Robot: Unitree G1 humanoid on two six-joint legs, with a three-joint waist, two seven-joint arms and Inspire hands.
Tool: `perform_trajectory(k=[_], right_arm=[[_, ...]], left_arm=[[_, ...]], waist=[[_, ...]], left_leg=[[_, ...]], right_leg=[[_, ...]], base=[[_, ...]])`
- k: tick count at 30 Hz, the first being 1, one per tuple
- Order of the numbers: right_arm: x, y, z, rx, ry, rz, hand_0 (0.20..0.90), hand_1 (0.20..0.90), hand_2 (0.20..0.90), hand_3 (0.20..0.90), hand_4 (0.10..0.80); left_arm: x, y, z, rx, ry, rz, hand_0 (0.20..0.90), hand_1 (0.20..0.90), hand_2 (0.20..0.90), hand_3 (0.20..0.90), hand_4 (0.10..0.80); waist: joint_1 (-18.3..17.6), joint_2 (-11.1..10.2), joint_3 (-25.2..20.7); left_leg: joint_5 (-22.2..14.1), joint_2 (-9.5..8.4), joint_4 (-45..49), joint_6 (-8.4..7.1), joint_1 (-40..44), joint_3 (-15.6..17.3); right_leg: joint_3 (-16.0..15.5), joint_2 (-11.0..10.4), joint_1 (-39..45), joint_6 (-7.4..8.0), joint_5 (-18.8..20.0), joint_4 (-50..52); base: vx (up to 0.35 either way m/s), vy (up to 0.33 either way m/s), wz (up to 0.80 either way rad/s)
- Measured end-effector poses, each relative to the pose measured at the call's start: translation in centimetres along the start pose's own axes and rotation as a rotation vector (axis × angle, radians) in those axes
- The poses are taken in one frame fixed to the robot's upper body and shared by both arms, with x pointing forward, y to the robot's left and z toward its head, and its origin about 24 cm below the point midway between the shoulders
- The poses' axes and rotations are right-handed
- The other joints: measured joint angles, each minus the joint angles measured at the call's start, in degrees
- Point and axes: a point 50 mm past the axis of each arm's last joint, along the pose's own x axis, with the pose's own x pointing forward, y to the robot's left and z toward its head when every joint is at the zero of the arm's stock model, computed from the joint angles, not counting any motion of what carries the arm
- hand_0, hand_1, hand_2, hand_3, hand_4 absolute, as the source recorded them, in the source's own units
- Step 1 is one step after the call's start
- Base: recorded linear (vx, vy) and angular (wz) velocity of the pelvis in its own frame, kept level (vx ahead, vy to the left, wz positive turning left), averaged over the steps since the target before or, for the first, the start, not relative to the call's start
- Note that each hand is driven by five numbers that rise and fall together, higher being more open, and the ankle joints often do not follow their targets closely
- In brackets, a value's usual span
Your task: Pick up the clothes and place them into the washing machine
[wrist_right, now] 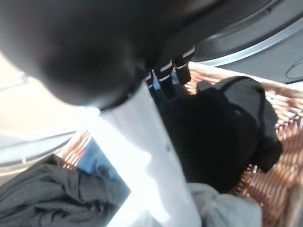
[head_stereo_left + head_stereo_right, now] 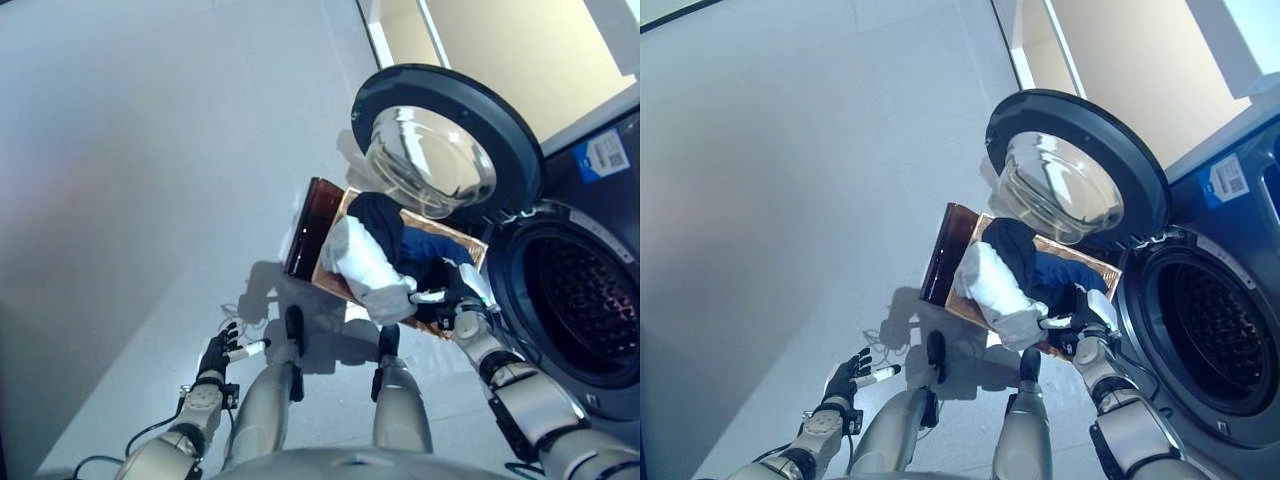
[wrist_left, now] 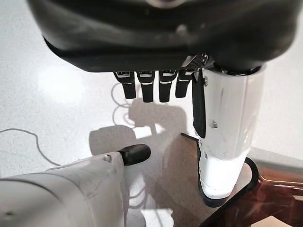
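From my head, I see the clothes (image 2: 375, 262) piled in the basket (image 2: 318, 262) on a low brown stand beside the washing machine (image 2: 580, 310), its door (image 2: 445, 140) swung open, and my right hand (image 2: 452, 293) down among them. My left wrist shows my left hand (image 3: 151, 85) over the floor, fingers straight and holding nothing. My right wrist shows my fingers (image 1: 165, 75) reaching into a black garment (image 1: 222, 132) in the basket; they are not gripping it yet.

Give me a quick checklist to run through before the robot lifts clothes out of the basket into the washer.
1. Washing machine door open: ok, swung wide.
2. Drum reachable: ok, opening unobstructed; contents cannot tell.
3. Clothes in the basket: ok, white garment, blue garment and black garment piled inside.
4. Right hand on the clothes: ok, it is over the pile; not grasping yet.
5. Left hand out of the way: ok, open, well above the floor.
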Motion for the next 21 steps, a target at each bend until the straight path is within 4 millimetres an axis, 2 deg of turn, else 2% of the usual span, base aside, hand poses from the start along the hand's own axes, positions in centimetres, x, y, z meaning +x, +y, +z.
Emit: perform_trajectory(k=[11, 21], right_arm=[[0.9, -4.1, 0.5, 0.019, -0.047, -0.116, 0.900, 0.900, 0.900, 0.900, 0.800], [1.0, -4.2, -0.4, 0.002, 0.004, -0.113, 0.900, 0.900, 0.900, 0.900, 0.800]], left_arm=[[0.0, 0.2, -0.1, 0.002, 0.003, 0.007, 0.900, 0.900, 0.900, 0.900, 0.800], [-0.2, 0.2, -0.6, 0.003, 0.015, 0.006, 0.900, 0.900, 0.900, 0.900, 0.800]], waist=[[0.03, -0.47, -0.56], [0.07, -1.11, -3.67]], left_leg=[[0.01, 0.02, 0.10, 0.02, 0.19, 0.21], [0.49, 0.03, 0.00, -0.07, -2.37, 0.32]], right_leg=[[1.11, 0.06, -0.71, -0.01, 0.02, 0.74], [2.09, 0.12, -4.56, -0.09, -0.02, 2.15]], base=[[0.020, -0.011, -0.07], [0.000, 0.000, 0.00]])
